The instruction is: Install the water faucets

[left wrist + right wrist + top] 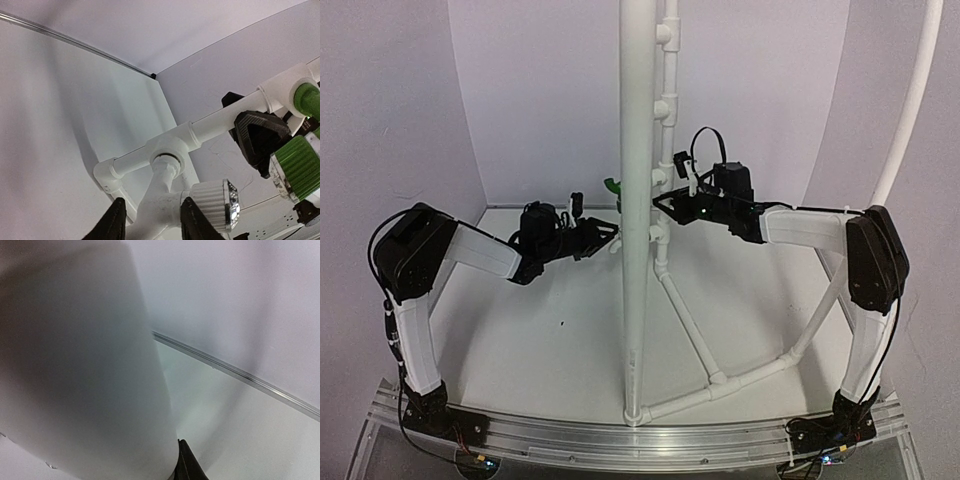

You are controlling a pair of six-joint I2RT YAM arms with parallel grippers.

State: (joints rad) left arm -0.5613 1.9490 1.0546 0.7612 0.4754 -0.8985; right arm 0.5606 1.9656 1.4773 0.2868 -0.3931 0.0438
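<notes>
Left hand (152, 222), fingers (112, 222) parted, straddles the white faucet (162, 192) seated in a pipe fitting (167, 147), right hand (658, 203) clamped on the thin pipe (215, 125) just beside the green faucet (297, 167) seated in the next fitting (286, 92).

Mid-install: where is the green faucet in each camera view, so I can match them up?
Top external: the green faucet sits just left of the thick upright pipe, about mid-height.
Left wrist: at the right edge.
Right wrist: not in view; a blurred white surface fills most of it.
Shared landmark: the thin white pipe, seen in the top and left wrist views.
</notes>
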